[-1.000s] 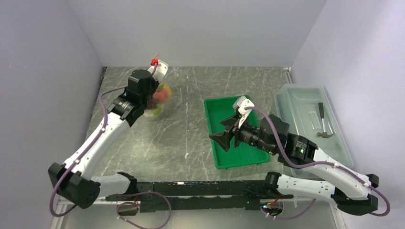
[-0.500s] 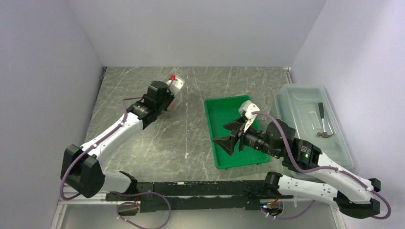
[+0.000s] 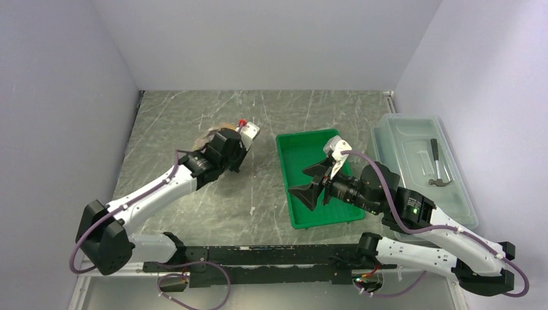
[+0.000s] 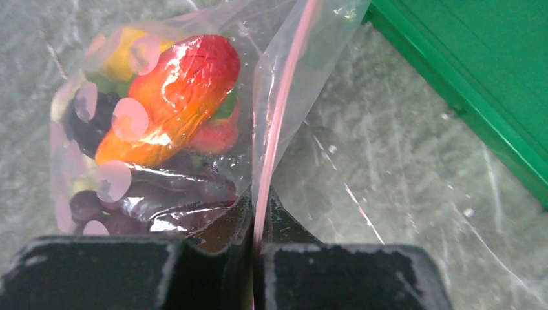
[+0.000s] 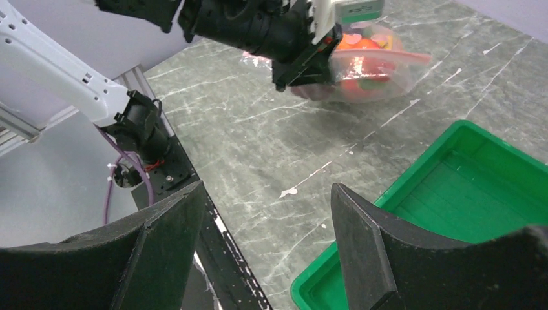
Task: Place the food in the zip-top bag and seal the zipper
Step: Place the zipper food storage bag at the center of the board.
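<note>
The zip-top bag (image 4: 194, 129) is clear and holds the food: a red-orange oblong fruit (image 4: 171, 97), a yellow lemon (image 4: 121, 57), dark grapes (image 4: 152, 200) and some green. My left gripper (image 4: 258, 219) is shut on the zipper (image 4: 284, 97), the pink strip, which runs up from between the fingers. In the top view the left gripper (image 3: 227, 152) covers most of the bag (image 3: 210, 134), left of the green tray (image 3: 294, 145). The right wrist view shows the bag (image 5: 371, 68) hanging from the left gripper (image 5: 304, 61). My right gripper (image 5: 268, 194) is open and empty over the tray's near left part (image 3: 313, 186).
A large clear lidded box (image 3: 407, 139) stands at the right with a grey hammer (image 3: 439, 169) inside. The green tray (image 5: 465, 213) shows nothing inside. The black front rail (image 3: 258, 255) runs along the table's near edge. Walls close the left, back and right.
My left arm has carried the bag from the far left back of the table rightwards and nearer, close to the tray. My right gripper dropped slightly, then held still.
</note>
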